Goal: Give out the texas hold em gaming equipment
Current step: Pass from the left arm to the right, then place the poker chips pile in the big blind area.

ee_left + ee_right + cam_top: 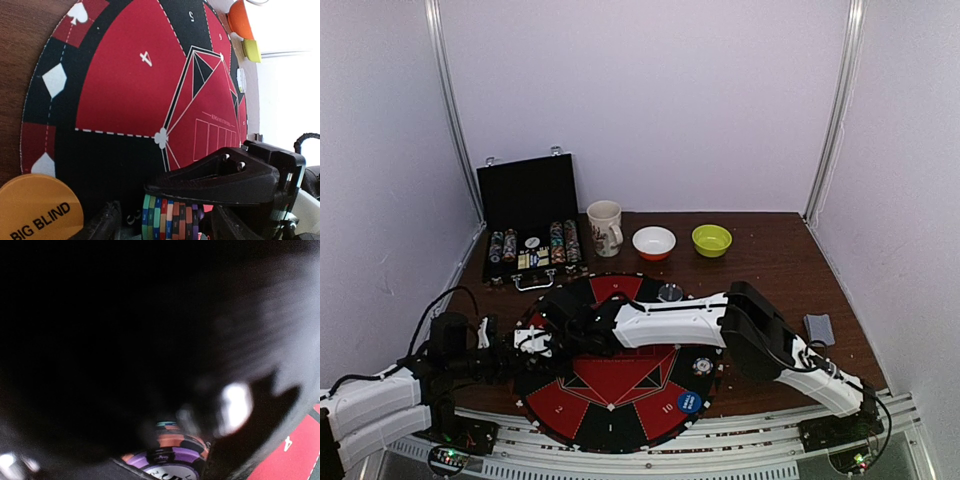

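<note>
A stack of striped poker chips (169, 219) stands on edge between my two grippers at the left rim of the round mat (620, 395). My left gripper (533, 341) is open, with its fingers (102, 225) apart from both ends of the stack. My right gripper (560, 322) reaches across the mat, and its black jaw (225, 175) lies along the stack's rim, shut on it. The right wrist view is mostly dark, with the chips (172, 457) at the bottom. An orange BIG BLIND disc (37, 211) lies nearby. A blue disc (689, 402) and a single chip (703, 365) lie on the mat. The grey deck of cards (818, 328) lies at the right.
An open black chip case (533, 225) stands at the back left. Beside it are a mug (605, 228), a white-and-red bowl (654, 242) and a green bowl (711, 240). A small round disc (670, 292) sits at the mat's far edge. White walls enclose the table.
</note>
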`<state>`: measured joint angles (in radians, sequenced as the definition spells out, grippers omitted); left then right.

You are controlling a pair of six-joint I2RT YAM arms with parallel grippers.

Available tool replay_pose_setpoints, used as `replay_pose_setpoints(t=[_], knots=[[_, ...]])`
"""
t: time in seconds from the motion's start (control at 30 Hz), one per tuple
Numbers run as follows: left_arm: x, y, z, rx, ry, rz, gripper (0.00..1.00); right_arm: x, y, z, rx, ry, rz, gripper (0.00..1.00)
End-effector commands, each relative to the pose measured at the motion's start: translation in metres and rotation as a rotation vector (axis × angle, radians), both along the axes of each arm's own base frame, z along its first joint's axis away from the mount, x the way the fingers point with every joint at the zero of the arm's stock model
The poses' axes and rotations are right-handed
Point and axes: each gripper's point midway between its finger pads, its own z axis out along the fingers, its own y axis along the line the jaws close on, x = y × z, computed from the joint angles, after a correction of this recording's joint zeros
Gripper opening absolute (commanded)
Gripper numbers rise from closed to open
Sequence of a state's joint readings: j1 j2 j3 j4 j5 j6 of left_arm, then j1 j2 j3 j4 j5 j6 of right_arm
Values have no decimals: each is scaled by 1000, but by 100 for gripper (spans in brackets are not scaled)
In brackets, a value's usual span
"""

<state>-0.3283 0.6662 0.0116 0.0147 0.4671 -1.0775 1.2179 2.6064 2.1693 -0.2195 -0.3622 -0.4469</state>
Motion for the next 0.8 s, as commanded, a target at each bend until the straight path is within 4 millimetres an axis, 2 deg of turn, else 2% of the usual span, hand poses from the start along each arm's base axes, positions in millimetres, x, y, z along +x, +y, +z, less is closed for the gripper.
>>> replay_pose_setpoints(t=[0.0,0.17,0.27,0.3,0.37,0.43,0.77], knots=[[5,8,-2,27,-2,43,66,-21,-15,-9,-105,15,36,0],[7,18,-1,105,44,71,67,-19,-18,-16,-136,15,29,0],[12,40,5,182,77,160,68,-20,-18,-23,-158,40,19,0],[15,47,10,206,66,192,69,-21,-17,-25,-160,51,18,0],[25,57,34,225,-3,243,74,-24,-17,-31,-165,74,14,0],[27,63,45,239,-38,268,78,-26,-17,-36,-173,78,14,0],[34,61,42,277,-13,217,75,-25,-11,-43,-184,42,21,0]])
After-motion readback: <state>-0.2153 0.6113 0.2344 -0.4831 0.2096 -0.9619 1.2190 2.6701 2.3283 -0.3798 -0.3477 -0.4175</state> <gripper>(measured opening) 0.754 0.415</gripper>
